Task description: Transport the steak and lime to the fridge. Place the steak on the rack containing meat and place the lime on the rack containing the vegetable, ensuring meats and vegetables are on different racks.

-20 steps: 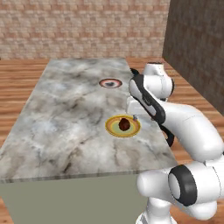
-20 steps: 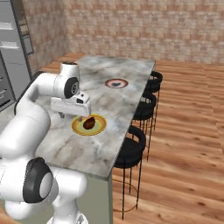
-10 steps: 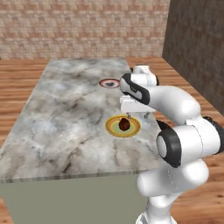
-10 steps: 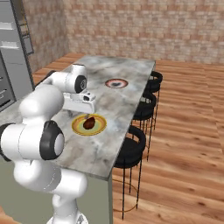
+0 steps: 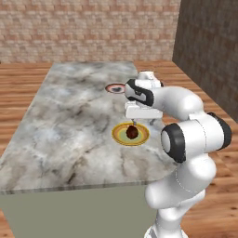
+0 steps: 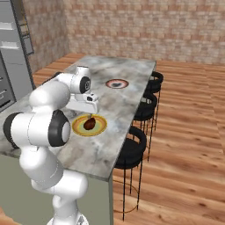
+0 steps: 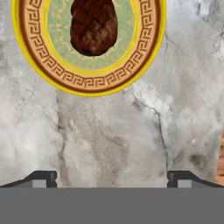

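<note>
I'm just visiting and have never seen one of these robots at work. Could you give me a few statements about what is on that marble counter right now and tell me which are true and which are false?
1. The steak lies on the yellow-rimmed plate. True.
2. The gripper is shut on the steak. False: in the hand view its two tips stand wide apart over bare counter, with the steak ahead of them.
3. A second plate, the red-rimmed plate, sits farther along the counter. True.
4. The steak's plate sits on the floor. False: it sits on the marble counter.
5. Black stools stand along one side of the counter. True.
</note>
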Available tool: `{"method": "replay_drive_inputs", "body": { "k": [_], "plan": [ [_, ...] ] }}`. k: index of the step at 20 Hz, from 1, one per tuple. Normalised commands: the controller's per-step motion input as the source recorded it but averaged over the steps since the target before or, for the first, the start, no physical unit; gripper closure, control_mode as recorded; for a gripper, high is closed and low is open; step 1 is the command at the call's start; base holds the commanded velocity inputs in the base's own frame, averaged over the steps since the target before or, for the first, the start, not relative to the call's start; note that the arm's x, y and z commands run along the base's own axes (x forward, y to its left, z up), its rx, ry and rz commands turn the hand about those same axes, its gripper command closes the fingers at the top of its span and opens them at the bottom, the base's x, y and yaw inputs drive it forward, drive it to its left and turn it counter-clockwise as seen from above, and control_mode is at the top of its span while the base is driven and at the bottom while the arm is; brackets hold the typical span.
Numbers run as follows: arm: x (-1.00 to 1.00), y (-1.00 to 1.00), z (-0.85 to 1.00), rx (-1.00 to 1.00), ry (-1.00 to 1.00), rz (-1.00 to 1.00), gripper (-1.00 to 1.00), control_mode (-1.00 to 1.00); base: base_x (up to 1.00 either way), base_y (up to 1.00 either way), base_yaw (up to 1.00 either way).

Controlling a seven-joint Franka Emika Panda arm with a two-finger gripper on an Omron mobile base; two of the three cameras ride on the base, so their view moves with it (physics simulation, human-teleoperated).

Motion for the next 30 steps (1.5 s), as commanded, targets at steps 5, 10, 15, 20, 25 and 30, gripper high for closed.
{"method": "replay_drive_inputs", "body": {
  "k": [5,10,15,20,25,30],
  "plan": [
    [0.13,0.0,-0.37,-0.02,-0.07,-0.01,-1.0,-1.0,0.0,0.0,0.0],
    [0.14,0.06,-0.26,-0.01,-0.1,-0.02,-1.0,-1.0,0.0,0.0,0.0],
    [0.13,0.02,-0.17,0.0,-0.11,-0.05,-1.0,-1.0,0.0,0.0,0.0],
    [0.27,0.0,-0.19,0.0,-0.06,-0.06,-1.0,-1.0,0.0,0.0,0.0],
    [0.42,0.0,-0.2,0.0,0.0,0.0,-1.0,-1.0,0.0,0.0,0.0],
    [0.42,0.0,-0.15,0.0,0.0,0.0,-1.0,-1.0,0.0,0.0,0.0]
  ]
}}
